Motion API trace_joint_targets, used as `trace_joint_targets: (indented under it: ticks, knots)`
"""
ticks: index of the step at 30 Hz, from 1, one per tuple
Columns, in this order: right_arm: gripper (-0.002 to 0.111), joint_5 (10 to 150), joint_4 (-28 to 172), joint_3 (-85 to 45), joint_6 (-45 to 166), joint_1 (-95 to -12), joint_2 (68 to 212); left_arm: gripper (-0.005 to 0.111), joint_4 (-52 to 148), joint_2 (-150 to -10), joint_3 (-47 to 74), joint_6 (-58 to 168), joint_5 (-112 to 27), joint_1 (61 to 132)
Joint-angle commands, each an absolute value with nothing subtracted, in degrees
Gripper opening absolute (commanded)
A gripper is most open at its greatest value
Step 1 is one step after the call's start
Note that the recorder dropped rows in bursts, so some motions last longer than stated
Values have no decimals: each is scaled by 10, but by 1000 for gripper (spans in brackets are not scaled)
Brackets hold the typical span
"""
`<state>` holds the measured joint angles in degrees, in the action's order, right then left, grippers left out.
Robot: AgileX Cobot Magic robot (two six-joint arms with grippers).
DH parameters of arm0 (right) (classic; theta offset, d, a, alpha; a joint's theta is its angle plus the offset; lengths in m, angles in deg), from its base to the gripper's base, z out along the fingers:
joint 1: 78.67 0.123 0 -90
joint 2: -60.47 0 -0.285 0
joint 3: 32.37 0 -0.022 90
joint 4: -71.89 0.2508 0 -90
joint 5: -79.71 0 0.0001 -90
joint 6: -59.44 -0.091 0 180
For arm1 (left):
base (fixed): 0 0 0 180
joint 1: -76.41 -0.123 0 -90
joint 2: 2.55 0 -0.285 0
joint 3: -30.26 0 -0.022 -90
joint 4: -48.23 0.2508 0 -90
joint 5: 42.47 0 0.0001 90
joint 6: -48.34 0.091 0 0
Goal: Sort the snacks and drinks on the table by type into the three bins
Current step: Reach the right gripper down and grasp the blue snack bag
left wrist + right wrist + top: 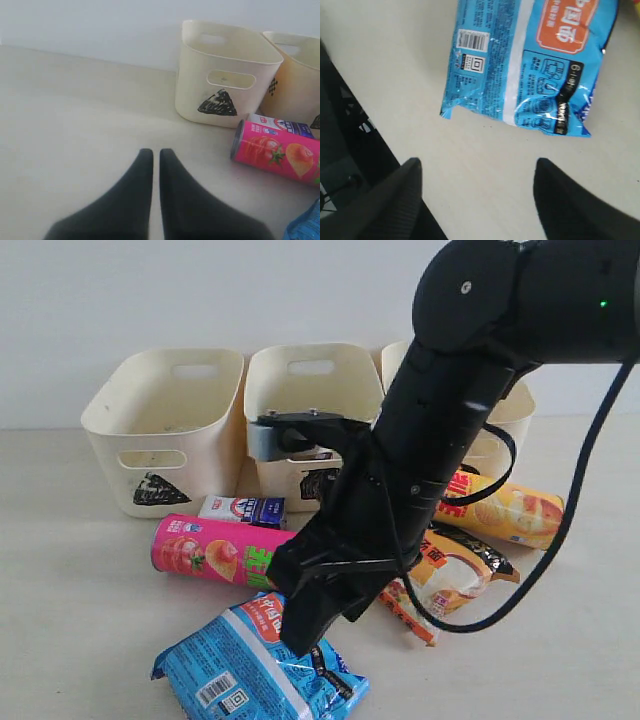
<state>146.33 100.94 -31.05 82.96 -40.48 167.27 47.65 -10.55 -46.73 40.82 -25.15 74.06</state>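
Right claw (477, 165): fingers (405, 190) spread wide, only bare bench (80, 590) between them, nothing held. The blue bag (520, 65) lies flat just past the fingertips, black-strip end nearest; the wrist view shows a strip of bench between tips and bag, no contact seen. From the exterior view the right arm (430, 470) slants down from the upper right and crosses the middle, its claw well up in the air by the bag, close to the front edge of the bench. Left claw (156, 152): fingers pressed together, empty, over bare bench on the left side, well apart from the goods. Three cream bins stand in a row along the back edge: the triangle bin (165, 430) on the left, the middle bin (310, 390) with its mark partly hidden by the arm, the third bin (515, 405) mostly behind the arm. The pink tube (205, 550) lies on its side in front of the triangle and middle bins. The white-and-blue carton (245, 510) lies between that tube and the bins, just beside the tube. The yellow-orange tube (510, 510) lies on its side toward the right. The orange-white bag (455, 575) sits in front of it, partly under the arm.
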Motion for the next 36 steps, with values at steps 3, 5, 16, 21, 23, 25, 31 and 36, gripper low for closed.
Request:
trace_joint_targets:
  ticks: [3, 5, 16, 21, 23, 25, 31, 36]
  knots:
    - [87, 1426, 1012, -305, 806, -356, 1666, 4, 472, -103, -470, 408, -255, 742]
    - [88, 1404, 1002, -298, 800, -335, 1666, 4, 472, -103, -470, 408, -255, 742]
    - [88, 1262, 570, -297, 421, -150, 1692, 4, 472, -103, -470, 408, -255, 742]
    - [88, 1288, 483, -308, 331, -107, 1760, 4, 472, -103, -470, 408, -255, 742]
    - [88, 1298, 474, -320, 325, -102, 1791, 4, 472, -103, -470, 408, -255, 741]
    - [88, 1309, 472, -336, 323, -102, 1816, 4, 472, -103, -470, 408, -255, 741]
    - [88, 1341, 448, -376, 308, -102, 1874, 4, 472, -103, -470, 408, -255, 741]
    - [88, 1341, 461, -387, 298, -98, 1883, 4, 472, -103, -470, 408, -255, 741]
